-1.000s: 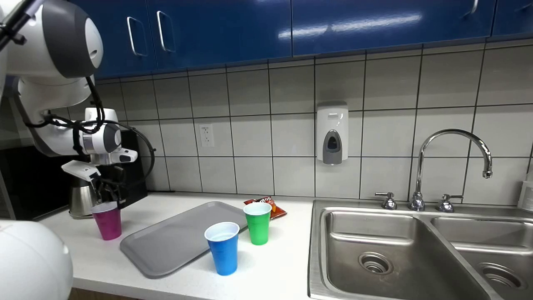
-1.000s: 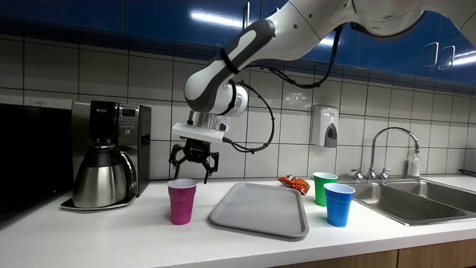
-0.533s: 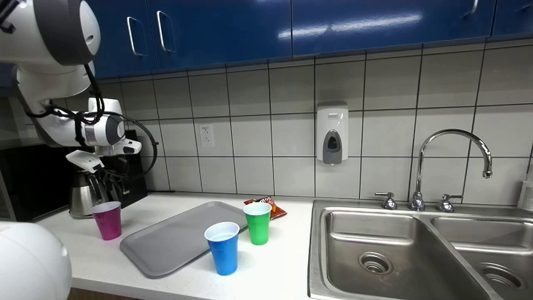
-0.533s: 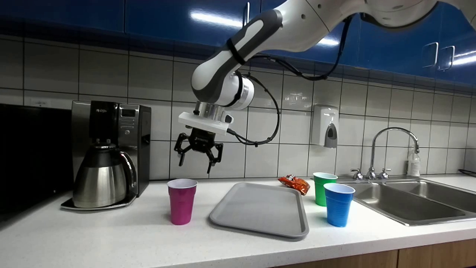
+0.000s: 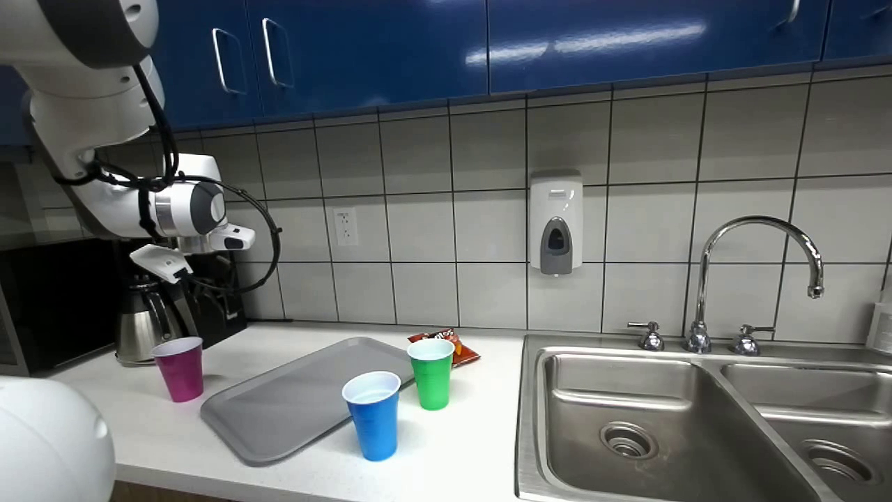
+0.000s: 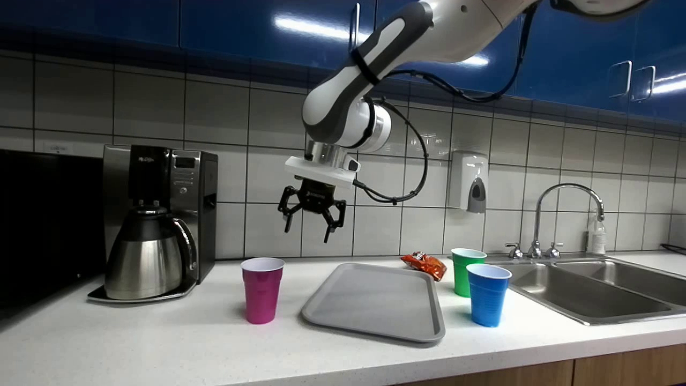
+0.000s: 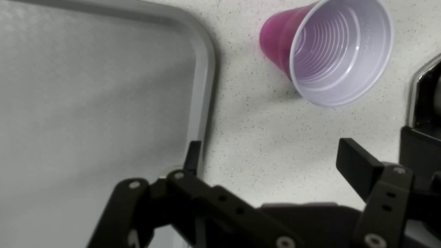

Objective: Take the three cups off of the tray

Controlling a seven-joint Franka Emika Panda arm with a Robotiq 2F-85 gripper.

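To either side of one grey tray (image 6: 375, 300): one purple cup (image 6: 262, 295), one blue cup (image 6: 489, 300), one green cup (image 6: 461, 276).

All three cups stand upright on the desk (image 6: 161, 343), off the tray, the purple alone on one side, the blue and green near each other on the opposite side. One black tool (image 6: 308, 234) hangs above the desk, its two fingers (image 7: 360, 168) spread wide. One red packet (image 6: 426, 265) lies near the green cup; one steel pot (image 6: 144, 271) stands in one coffee maker (image 6: 185, 214); one sink (image 5: 535, 425) has two basins (image 5: 585, 422).
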